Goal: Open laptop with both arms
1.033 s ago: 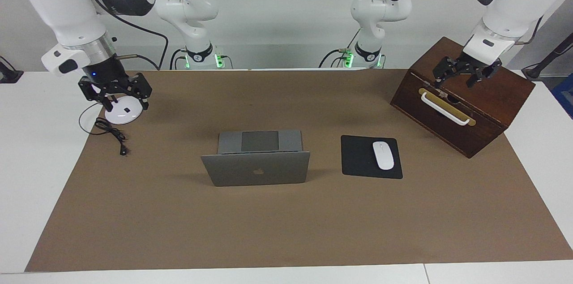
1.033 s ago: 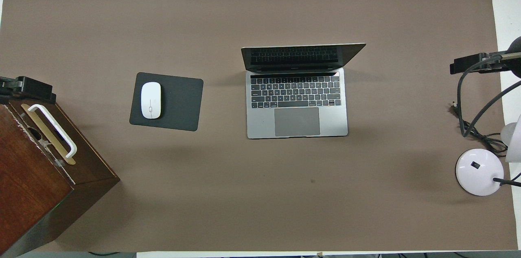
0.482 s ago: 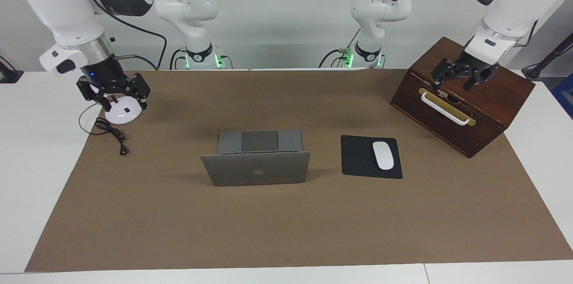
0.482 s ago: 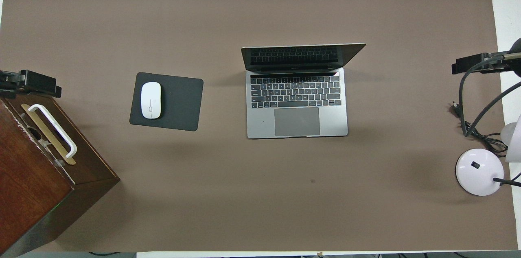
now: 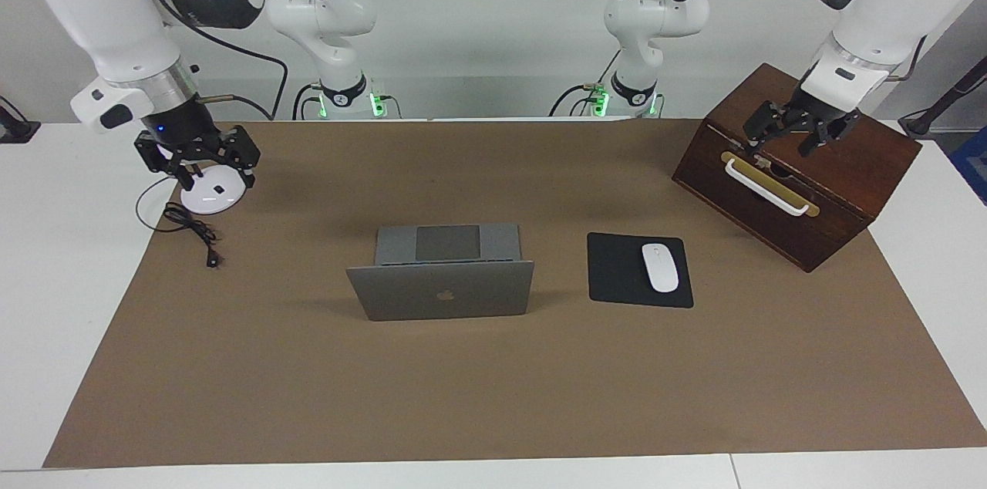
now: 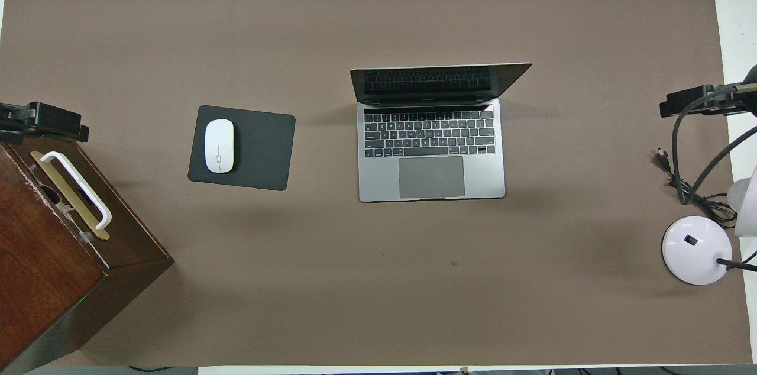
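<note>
Both claws had barely shifted since a moment before; nothing on the counter had moved. Raised over the wooden box, the left claw hung with its fingers apart, holding nothing. On the laptop's side of the round white lamp base, the right claw also hung empty, fingers spread. Well apart from both claws and between them, the laptop sat open on the brown mat, a dark apple logo on its lid, keyboard deck facing the robots. Between the laptop and the left claw lay a black mouse pad carrying 1 white mouse. No lettering was legible.
</note>
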